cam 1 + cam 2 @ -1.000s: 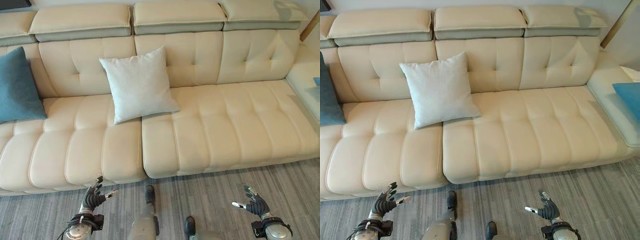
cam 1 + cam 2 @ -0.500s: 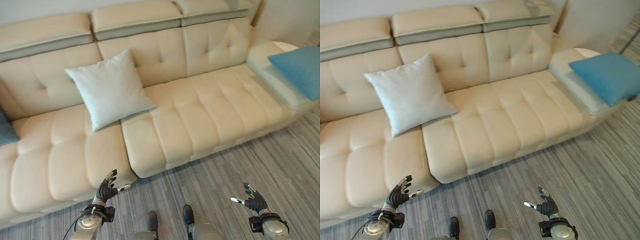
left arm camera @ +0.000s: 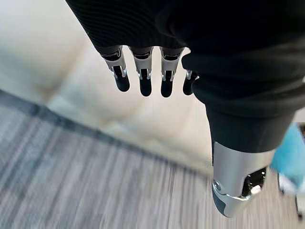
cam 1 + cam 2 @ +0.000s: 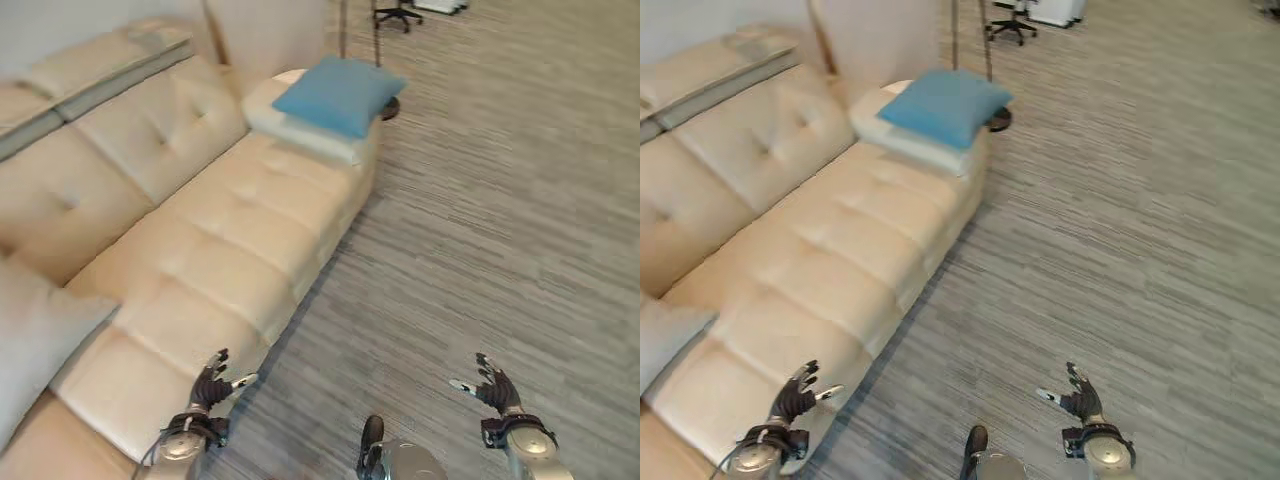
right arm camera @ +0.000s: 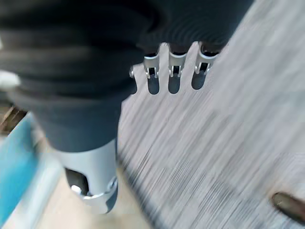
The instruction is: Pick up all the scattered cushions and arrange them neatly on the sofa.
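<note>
A blue cushion point(image 4: 339, 93) is lying flat on the far end section of the cream sofa point(image 4: 210, 240), on top of a pale pad at that end, beside the grey striped floor point(image 4: 500, 220). A white cushion point(image 4: 35, 340) is showing in part at the near left edge of the head views, leaning on the seat against the backrest. Neither cushion is being touched by a hand.

Compared with a second ago, the whole picture is swinging to the robot's right: the sofa, then seen square-on across the width of the view, is now running off diagonally from the lower left to the upper middle, and open floor is taking up the right half. The teal cushion that was at the left edge a second ago is gone from the views, and the white cushion is sliding out at the left, while the blue cushion, only a sliver at the right edge before, is now in full sight. This is the camera turning, not the cushions moving.

The left hand point(image 4: 213, 385) is hanging low in front of the sofa's seat edge, fingers straight and spread, holding nothing, much as before. The right hand point(image 4: 493, 384) is hovering over bare floor, fingers likewise relaxed and empty. An office chair base point(image 4: 391, 14) is standing on the floor far beyond the sofa's end.
</note>
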`<state>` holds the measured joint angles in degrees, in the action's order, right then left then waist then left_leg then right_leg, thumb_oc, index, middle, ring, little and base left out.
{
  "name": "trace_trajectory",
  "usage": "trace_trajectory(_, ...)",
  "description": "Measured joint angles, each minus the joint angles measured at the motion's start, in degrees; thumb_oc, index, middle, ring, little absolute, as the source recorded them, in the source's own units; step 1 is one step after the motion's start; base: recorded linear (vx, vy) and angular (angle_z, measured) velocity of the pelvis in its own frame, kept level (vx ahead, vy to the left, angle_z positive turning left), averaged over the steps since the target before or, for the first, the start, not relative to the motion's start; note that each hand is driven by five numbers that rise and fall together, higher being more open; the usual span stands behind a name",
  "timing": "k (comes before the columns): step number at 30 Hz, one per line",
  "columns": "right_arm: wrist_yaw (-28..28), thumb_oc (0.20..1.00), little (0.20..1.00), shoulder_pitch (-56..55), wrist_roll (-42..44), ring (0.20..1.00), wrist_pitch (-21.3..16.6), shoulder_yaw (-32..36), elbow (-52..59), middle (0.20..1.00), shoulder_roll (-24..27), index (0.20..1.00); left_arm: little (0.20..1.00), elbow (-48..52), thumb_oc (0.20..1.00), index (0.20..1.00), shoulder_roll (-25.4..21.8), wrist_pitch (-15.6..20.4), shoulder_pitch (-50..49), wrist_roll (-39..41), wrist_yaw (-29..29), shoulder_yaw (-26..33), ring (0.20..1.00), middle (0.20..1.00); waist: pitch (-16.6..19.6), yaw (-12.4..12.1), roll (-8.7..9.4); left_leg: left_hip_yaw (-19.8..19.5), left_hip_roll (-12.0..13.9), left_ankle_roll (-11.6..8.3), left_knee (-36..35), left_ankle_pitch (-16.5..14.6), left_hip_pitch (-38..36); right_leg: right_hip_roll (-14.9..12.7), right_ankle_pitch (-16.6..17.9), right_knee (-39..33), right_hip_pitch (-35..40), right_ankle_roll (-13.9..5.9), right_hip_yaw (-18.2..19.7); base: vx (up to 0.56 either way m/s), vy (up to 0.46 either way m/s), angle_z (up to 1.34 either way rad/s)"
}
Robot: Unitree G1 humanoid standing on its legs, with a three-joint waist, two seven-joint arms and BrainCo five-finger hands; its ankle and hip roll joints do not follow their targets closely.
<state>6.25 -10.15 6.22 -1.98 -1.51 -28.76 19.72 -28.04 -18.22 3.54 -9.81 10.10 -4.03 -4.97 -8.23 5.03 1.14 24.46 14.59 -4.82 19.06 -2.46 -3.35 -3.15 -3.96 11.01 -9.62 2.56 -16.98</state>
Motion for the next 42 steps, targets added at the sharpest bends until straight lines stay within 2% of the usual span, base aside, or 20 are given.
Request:
trace_trajectory(2, 0.1, 1.0, 1.0, -0.6, 0.0, 1.0, 0.1, -0.2, 0.5, 1.0, 0.4, 1.0, 1.0, 0.1, 1.0, 1.0, 0.5, -0.4, -0.7, 0.0, 0.2, -1.4, 1.0, 1.0, -0.4, 0.2, 0.62, -7.0, 0.5, -1.29, 11.6, -1.5, 6.6, 1.7, 0.9, -3.8, 3.9, 2.71, 3.7, 0.27, -0.157, -0.87)
trace_trajectory(4, 0.3, 1.0, 1.0, 0.0, 0.0, 1.0, 0.1, -0.1, 1.0, 1.0, 0.8, 1.0, 1.0, 1.1, 1.0, 1.0, 1.4, -0.2, -0.8, 0.0, 0.5, -1.8, 1.0, 1.0, -1.1, -1.5, 1.66, -13.3, -8.3, 0.73, 4.6, -3.8, 13.6, 1.2, 1.3, -6.2, 4.6, 3.29, 7.7, 0.27, -0.062, -0.89)
trace_trajectory(6, 0.4, 1.0, 1.0, -0.2, 0.0, 1.0, 0.1, -0.3, 0.9, 1.0, 0.7, 1.0, 1.0, 0.5, 1.0, 1.0, 1.9, -0.5, -2.2, 0.0, 0.8, -1.8, 1.0, 1.0, -2.1, -2.6, 0.62, -12.4, -10.8, 1.88, -7.5, -1.6, 16.7, 2.7, 2.1, -9.9, 9.1, 2.78, 7.3, 0.5, -0.028, -0.7)
trace_trajectory(7, 0.7, 1.0, 1.0, -0.8, 0.0, 1.0, -0.1, -2.0, 0.4, 1.0, 1.1, 1.0, 1.0, 0.4, 1.0, 1.0, 1.8, -0.5, -3.4, -0.1, 0.9, -1.7, 1.0, 1.0, -2.0, -2.9, -0.88, -13.6, -11.8, -0.65, -13.7, 1.9, 21.0, 4.9, 0.7, -11.0, 11.2, 3.13, 7.4, 0.51, -0.019, -0.39)
trace_trajectory(9, 0.6, 1.0, 1.0, -0.1, 0.0, 1.0, 0.0, -2.3, -0.8, 1.0, 1.2, 1.0, 1.0, 0.1, 1.0, 1.0, 1.9, -0.6, -3.0, 0.0, 1.0, -1.5, 1.0, 1.0, -2.4, -4.9, -1.46, -16.6, -12.8, -0.67, -19.7, 2.9, 22.5, 6.5, 0.1, -10.3, 11.2, 3.89, 9.5, 0.47, 0.027, -0.56)
trace_trajectory(13, 0.6, 1.0, 1.0, 1.2, -0.1, 1.0, 0.1, -2.2, -0.1, 1.0, 1.3, 1.0, 1.0, 0.2, 1.0, 1.0, 1.9, -1.0, -3.1, -0.1, 1.0, 0.4, 1.0, 1.0, -2.7, -7.1, -1.32, -18.5, -15.2, 1.49, -18.3, 4.5, 24.0, 7.8, -6.9, -7.8, 15.9, 2.74, 14.8, 0.65, 0.123, -0.67)
trace_trajectory(15, 0.5, 1.0, 1.0, -0.4, -0.1, 1.0, 0.0, -2.1, 1.0, 1.0, 1.3, 1.0, 1.0, 0.1, 1.0, 1.0, 1.3, -1.2, -3.6, -0.1, 1.0, 0.6, 1.0, 1.0, -1.3, -7.3, 0.15, -18.7, -16.1, 5.17, -12.0, 4.4, 23.8, 6.6, -10.1, -6.9, 18.6, 2.02, 16.3, 0.39, 0.091, -0.48)
trace_trajectory(17, 0.1, 1.0, 1.0, -2.2, -0.1, 1.0, 0.0, -2.6, 1.6, 1.0, 1.2, 1.0, 1.0, 0.4, 1.0, 1.0, 0.8, -1.2, -4.7, -0.1, 0.9, 0.6, 1.0, 1.0, 0.5, -7.3, 1.17, -17.2, -16.9, 7.41, -12.4, 9.2, 21.2, 5.1, -13.6, -1.4, 19.0, -2.05, 17.7, 0.28, 0.076, -0.24)
trace_trajectory(19, -0.3, 1.0, 1.0, -2.1, -0.1, 1.0, 0.0, -2.6, 2.5, 1.0, -0.2, 1.0, 1.0, 0.8, 1.0, 1.0, -0.4, -1.2, -3.4, -0.1, 0.9, 0.5, 1.0, 1.0, 1.5, -6.4, 3.79, -15.6, -19.0, 10.23, -12.5, 8.3, 20.0, 2.2, -15.0, 9.1, 14.5, -6.36, 18.7, 0.38, 0.13, -0.27)
trace_trajectory(21, -1.0, 1.0, 1.0, -0.3, -0.1, 1.0, -0.1, -3.1, 4.9, 1.0, -0.9, 1.0, 1.0, 0.6, 1.0, 1.0, -1.2, -1.5, -0.9, -0.1, 0.7, -0.1, 1.0, 1.0, 0.6, -7.1, 4.46, -12.6, -20.0, 10.78, -13.9, 6.4, 15.6, -2.2, -11.6, 33.6, 4.1, -10.65, 18.1, 0.35, 0.154, -0.65)
trace_trajectory(23, -1.4, 1.0, 1.0, 2.5, -0.6, 1.0, -0.4, -4.8, 6.7, 1.0, 0.2, 1.0, 1.0, 1.5, 1.0, 1.0, -2.1, -0.9, 0.5, -0.1, 0.5, -2.1, 1.0, 1.0, -1.4, -6.5, 0.62, -14.8, -19.4, 11.46, -15.8, 2.3, 10.1, -4.3, -12.6, 38.7, -2.9, -9.18, 14.1, 0.54, 0.152, -0.92)
trace_trajectory(25, -1.8, 1.0, 1.0, 4.3, -0.6, 1.0, -0.8, -4.8, 7.9, 1.0, 0.4, 1.0, 1.0, 0.7, 1.0, 1.0, -1.4, -0.8, 3.4, -0.1, 0.4, -1.6, 1.0, 1.0, -3.3, -5.0, -2.6, -16.7, -18.9, 10.16, -19.2, 2.7, 5.4, -3.4, -13.1, 27.7, -8.8, -7.18, 8.7, 0.37, 0.0, -0.17)
trace_trajectory(27, -1.8, 1.0, 1.0, 4.0, -0.6, 1.0, -0.3, -4.9, 6.9, 1.0, 0.5, 1.0, 1.0, 1.1, 1.0, 1.0, -1.4, -0.2, 4.3, -0.1, 0.4, -1.4, 1.0, 1.0, -3.7, -3.8, -2.42, -17.1, -20.0, 9.1, -19.5, 1.5, 3.4, -3.2, -11.2, 20.4, -12.1, -7.27, 7.5, 0.42, -0.079, 0.34)
trace_trajectory(30, -1.8, 1.0, 1.0, 2.6, -0.6, 1.0, 0.0, -4.6, 6.3, 1.0, 0.5, 1.0, 1.0, -0.6, 1.0, 1.0, -1.7, -0.7, 2.7, -0.6, 0.3, -1.1, 1.0, 1.0, -4.8, -2.5, 0.2, -16.7, -21.8, 8.39, -20.4, -2.9, -2.4, -2.7, 3.0, -2.5, -15.9, -7.61, 5.9, 0.56, -0.173, 0.37)
trace_trajectory(33, -1.8, 1.0, 1.0, 2.5, -0.7, 1.0, 0.1, -3.9, 4.1, 1.0, 0.7, 1.0, 1.0, -0.5, 1.0, 1.0, 0.8, -0.4, 1.2, -2.5, 0.3, 0.0, 1.0, 1.0, -4.0, -1.0, -2.05, -19.1, -17.0, 3.44, -20.4, -8.8, -9.5, -1.1, 6.8, -9.9, -13.4, -8.7, 5.6, 0.78, -0.344, 0.61)
trace_trajectory(34, -1.9, 1.0, 1.0, 2.7, -0.9, 1.0, 0.1, -4.1, 4.0, 1.0, 0.9, 1.0, 1.0, -0.6, 1.0, 1.0, 1.0, -0.5, 0.9, -2.6, 0.2, 0.0, 1.0, 1.0, -3.8, -0.8, -1.54, -19.1, -15.7, 3.14, -18.2, -9.0, -13.8, -1.9, 9.4, -7.0, -9.8, -6.55, 5.5, 0.59, -0.397, 0.5)
trace_trajectory(36, -1.9, 1.0, 1.0, 6.0, -1.7, 1.0, -0.1, -4.5, 1.3, 1.0, 1.2, 1.0, 1.0, -1.4, 1.0, 1.0, 2.7, -0.3, 0.0, -2.5, 0.3, 0.0, 1.0, 1.0, -2.5, -1.4, -3.01, -20.9, -12.3, -3.08, -1.1, -3.2, -11.0, 0.2, 6.8, 0.4, -6.0, -0.5, 5.4, 0.56, -0.555, 0.42)
trace_trajectory(38, -1.6, 1.0, 1.0, 5.7, -1.7, 1.0, -0.3, -2.0, 1.9, 1.0, 1.5, 1.0, 1.0, -1.7, 1.0, 1.0, 3.0, 0.2, 1.6, -2.2, -0.1, -0.9, 1.0, 1.0, -2.0, -2.8, -2.3, -18.0, -9.3, -0.39, 26.4, 4.9, 7.2, 0.9, 5.9, -3.0, -3.2, 3.2, 5.1, 0.47, -0.279, 0.11)
trace_trajectory(40, -1.4, 1.0, 1.0, 6.8, -1.6, 1.0, -0.3, -2.4, 1.8, 1.0, 2.0, 1.0, 1.0, -1.8, 1.0, 1.0, 2.6, 0.0, 0.1, -2.2, -0.3, 0.1, 1.0, 1.0, -2.6, -4.2, -0.81, -14.0, -9.6, 3.61, 19.7, -1.8, 13.9, 2.3, 7.3, -8.4, 3.7, 3.24, 6.5, 0.4, -0.079, -0.34)
trace_trajectory(42, -0.7, 1.0, 1.0, 5.6, -1.6, 1.0, -0.2, -2.3, 2.0, 1.0, 2.1, 1.0, 1.0, -2.0, 1.0, 1.0, 2.5, 0.1, -0.7, -2.2, -0.5, 0.5, 1.0, 1.0, -3.1, -4.7, 0.67, -9.1, -11.7, 2.94, -7.5, -0.8, 18.6, 3.6, 5.5, -14.5, 11.5, 0.66, 5.0, 0.38, -0.053, -0.06)
